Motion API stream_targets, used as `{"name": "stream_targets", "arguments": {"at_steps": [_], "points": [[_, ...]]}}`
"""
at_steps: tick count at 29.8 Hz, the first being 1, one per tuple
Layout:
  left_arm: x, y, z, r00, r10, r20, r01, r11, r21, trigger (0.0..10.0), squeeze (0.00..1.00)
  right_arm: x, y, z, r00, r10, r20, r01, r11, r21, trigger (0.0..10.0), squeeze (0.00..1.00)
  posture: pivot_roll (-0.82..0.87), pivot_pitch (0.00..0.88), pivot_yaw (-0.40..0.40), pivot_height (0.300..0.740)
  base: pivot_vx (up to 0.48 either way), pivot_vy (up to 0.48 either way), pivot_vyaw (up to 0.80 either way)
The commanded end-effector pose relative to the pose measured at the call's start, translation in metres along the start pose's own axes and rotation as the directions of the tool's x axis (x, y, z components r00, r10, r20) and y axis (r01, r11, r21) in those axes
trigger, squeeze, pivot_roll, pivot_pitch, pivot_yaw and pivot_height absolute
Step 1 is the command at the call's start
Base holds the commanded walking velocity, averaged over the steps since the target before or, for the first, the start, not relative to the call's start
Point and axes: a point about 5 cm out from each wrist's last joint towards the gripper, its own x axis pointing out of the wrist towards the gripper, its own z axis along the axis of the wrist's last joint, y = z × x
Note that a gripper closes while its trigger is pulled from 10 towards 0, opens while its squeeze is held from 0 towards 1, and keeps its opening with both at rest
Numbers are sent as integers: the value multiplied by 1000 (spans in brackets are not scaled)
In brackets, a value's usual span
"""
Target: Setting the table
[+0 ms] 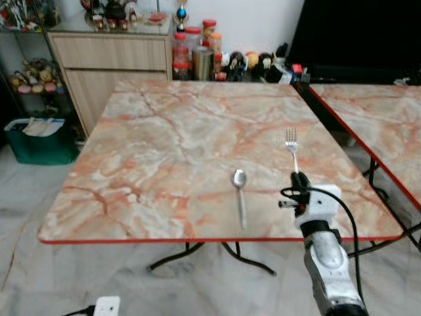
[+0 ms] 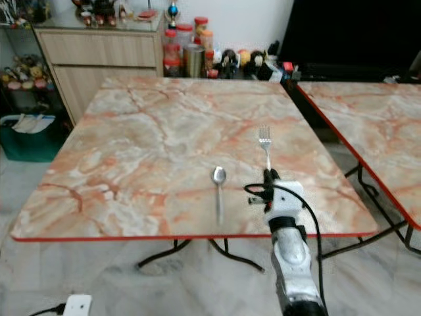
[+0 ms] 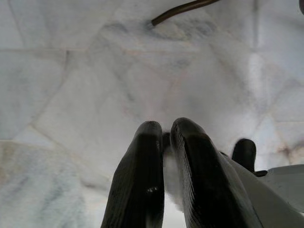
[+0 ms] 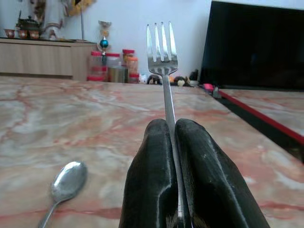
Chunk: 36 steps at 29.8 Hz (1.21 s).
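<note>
Right wrist view has the right gripper [image 4: 172, 137] clenched on the handle of a fork [image 4: 161, 47], its two black fingers [image 4: 149, 185] pressed together with the thin steel shaft pinched between them. The tines point away from the wrist, toward the far side of the room, and the fork is held well above the marble-patterned table [image 1: 164, 131]. From where I stand, looking through the head camera, the right arm [image 1: 329, 263] reaches in over the near red edge of the table, toward its right half, and the fork runs straight out ahead of the gripper above the tabletop; the tines do not touch the surface.

A spoon [image 1: 240, 194] lies flat on the table just to the left of the gripper, bowl pointing away from the robot, handle toward the near edge. It is apart from the fork and roughly parallel to it.

A second table [image 1: 388, 125] of the same pattern stands to the right, with a dark gap between the two. Behind them a wooden cabinet [image 1: 112, 66] sits against the wall, with jars [image 1: 194, 52] and small figurines on a raised surface beside it, and a green bin [image 1: 39, 141] stands at the far left.

The left gripper [image 3: 166, 142] hangs over the pale tiled floor [image 3: 71, 71], its fingers closed together on nothing.
</note>
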Motion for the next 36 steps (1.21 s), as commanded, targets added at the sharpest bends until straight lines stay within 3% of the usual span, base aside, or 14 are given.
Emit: {"name": "stream_targets", "arguments": {"at_steps": [1,8,10,19,24,27,36], "points": [[-2,5,-6,1000,20,-18,-20,1000,3,10000,0,0,6,4,1000,13,-3,-13,1000,7,10000,0,66,52,-83,740,0,-465,0],[-3,9,-9,999,27,-23,-27,1000,5,10000,0,-2,9,3,999,26,-26,-26,1000,-12,10000,0,63,58,-80,740,0,-452,270],[-4,11,-11,999,30,-28,-30,1000,6,10000,0,-4,8,-3,998,14,-66,-14,1000,2,10000,0,63,58,-79,740,0,-442,0],[-5,12,-12,999,32,-33,-32,999,7,10000,0,-9,5,-3,997,-2,-72,4,1000,28,10000,0,52,43,-75,740,0,-430,0],[-4,11,-11,999,23,-33,-22,1000,15,10000,0,-15,-1,-7,995,-12,-99,9,999,-30,10000,0,41,28,-72,740,0,-416,310],[-4,11,-11,999,19,-33,-18,1000,19,10000,0,-17,-4,-9,993,-33,-109,34,999,6,10000,0,36,19,-67,740,0,-400,256],[-4,10,-12,999,7,-41,-6,999,34,10000,0,-26,-9,-13,989,-55,-135,55,998,-3,10000,0,22,0,-61,740,0,-401,0]]}}
